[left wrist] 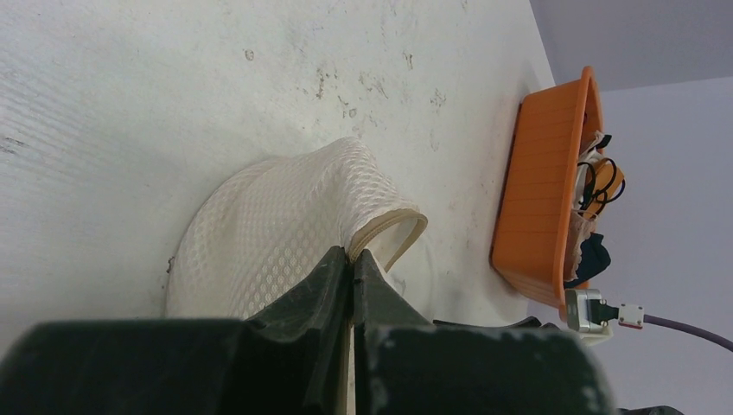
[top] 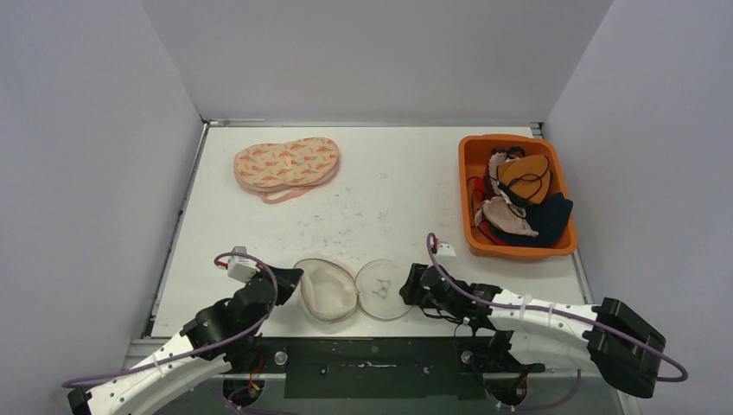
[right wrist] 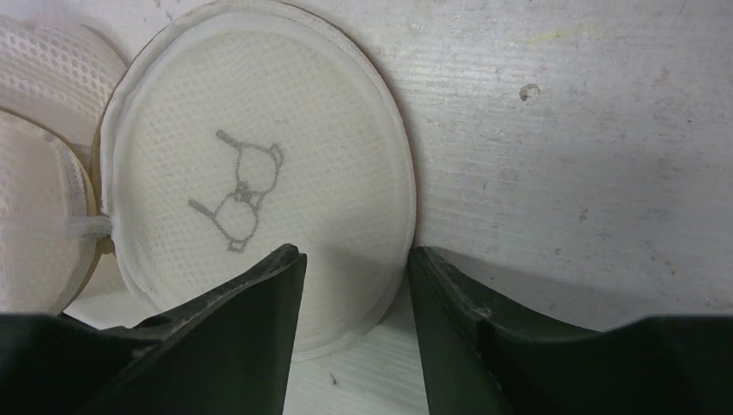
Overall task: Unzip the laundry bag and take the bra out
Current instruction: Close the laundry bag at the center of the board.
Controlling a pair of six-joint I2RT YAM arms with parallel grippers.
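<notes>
The white mesh laundry bag (top: 383, 290) lies open like a clamshell at the table's near edge. Its left half (top: 328, 292) is domed; its right half is a flat disc with a grey bra drawing (right wrist: 238, 194). My left gripper (top: 290, 281) is shut on the beige zipper rim of the left half (left wrist: 393, 226), which is lifted and folded up. My right gripper (top: 413, 285) is open, its fingers straddling the right disc's near-right edge (right wrist: 389, 259) without gripping it. A peach carrot-print bra (top: 287, 164) lies at the back left. I cannot tell whether anything is inside the bag.
An orange bin (top: 474, 199) holding several garments stands at the right, also in the left wrist view (left wrist: 540, 190). White walls enclose the table on three sides.
</notes>
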